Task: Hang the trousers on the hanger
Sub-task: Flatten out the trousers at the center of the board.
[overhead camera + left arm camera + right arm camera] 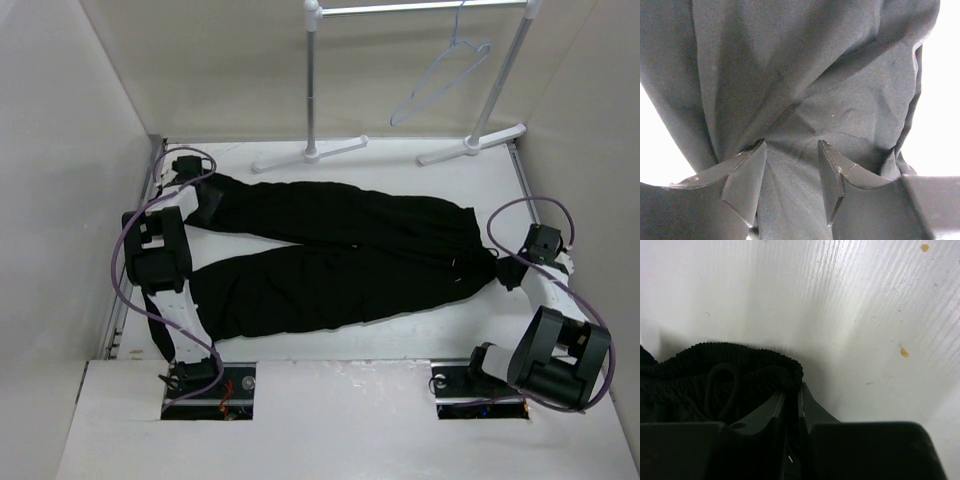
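Trousers (330,285): soft blk fabric, ribbed waistband (740,357).

The top camera looked down from above and behind the arm bases, facing the far wall, and took in the whole table (420,335), the trousers (330,255) and the rail stand (312,90). The left wrist camera sat very close behind the left fingers (740,185), facing a leg (805,100) that filled its frame. The right wrist camera looked past the right fingers (765,415) at the waistband (725,365) and bare table, perhaps tilted steeply down. All three shared the trousers
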Controlling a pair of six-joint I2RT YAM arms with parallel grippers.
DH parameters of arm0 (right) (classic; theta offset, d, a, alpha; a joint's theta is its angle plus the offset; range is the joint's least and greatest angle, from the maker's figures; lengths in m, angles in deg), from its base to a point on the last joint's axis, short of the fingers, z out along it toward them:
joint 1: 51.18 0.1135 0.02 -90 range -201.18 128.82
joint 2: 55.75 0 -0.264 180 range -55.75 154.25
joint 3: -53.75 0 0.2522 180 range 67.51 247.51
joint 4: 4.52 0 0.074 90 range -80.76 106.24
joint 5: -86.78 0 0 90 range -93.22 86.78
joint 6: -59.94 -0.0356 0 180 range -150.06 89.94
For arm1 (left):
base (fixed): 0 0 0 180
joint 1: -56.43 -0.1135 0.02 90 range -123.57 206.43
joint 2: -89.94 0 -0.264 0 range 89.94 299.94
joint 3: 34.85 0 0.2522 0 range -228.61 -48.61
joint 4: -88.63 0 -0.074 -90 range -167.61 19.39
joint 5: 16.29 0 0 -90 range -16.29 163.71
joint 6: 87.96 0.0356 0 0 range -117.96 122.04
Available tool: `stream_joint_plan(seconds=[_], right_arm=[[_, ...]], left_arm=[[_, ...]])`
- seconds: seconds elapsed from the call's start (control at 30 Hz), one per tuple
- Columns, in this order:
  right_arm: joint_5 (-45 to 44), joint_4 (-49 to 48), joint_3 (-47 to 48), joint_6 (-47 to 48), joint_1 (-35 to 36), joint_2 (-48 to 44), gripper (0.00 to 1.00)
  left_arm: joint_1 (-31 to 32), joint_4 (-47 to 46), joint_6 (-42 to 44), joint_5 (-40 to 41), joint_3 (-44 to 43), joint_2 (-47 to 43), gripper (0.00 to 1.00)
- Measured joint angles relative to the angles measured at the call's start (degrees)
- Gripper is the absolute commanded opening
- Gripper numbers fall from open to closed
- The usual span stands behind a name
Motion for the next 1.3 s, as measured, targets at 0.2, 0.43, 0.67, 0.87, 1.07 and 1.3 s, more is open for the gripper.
stream_joint_plan(seconds=[0.2,0.43,0.67,0.87,1.07,1.3], right_arm=[[-1.79,2.29,-0.07,0.09,0.0,-2.99,0.46],[-2.8,3.56,-0.61,1.11,1.2,-10.4,0.68],[-2.71,7.69,-3.48,1.73,9.6,-23.61,0.38],[-2.12,8.44,-3.98,2.08,18.82,-26.67,0.1],[1.38,6.21,-3.52,2.82,22.51,-16.81,0.2],[3.5,1.57,10.54,6.73,23.04,-0.13,0.59]], left_arm=[[-0.7,0.83,-1.62,-0.5,7.93,-6.93,0.49],[-0.7,1.49,-1.53,-0.83,9.46,-16.11,0.49],[-3.37,0.81,-0.79,0.26,18.95,-31.95,0.49],[-10.84,1.9,-0.87,0.35,20.46,-27.69,0.43],[-8.76,2.01,-0.59,-0.76,9.75,-15.23,0.34],[-10.82,2.64,2.51,1.81,1.33,-8.31,0.4]])
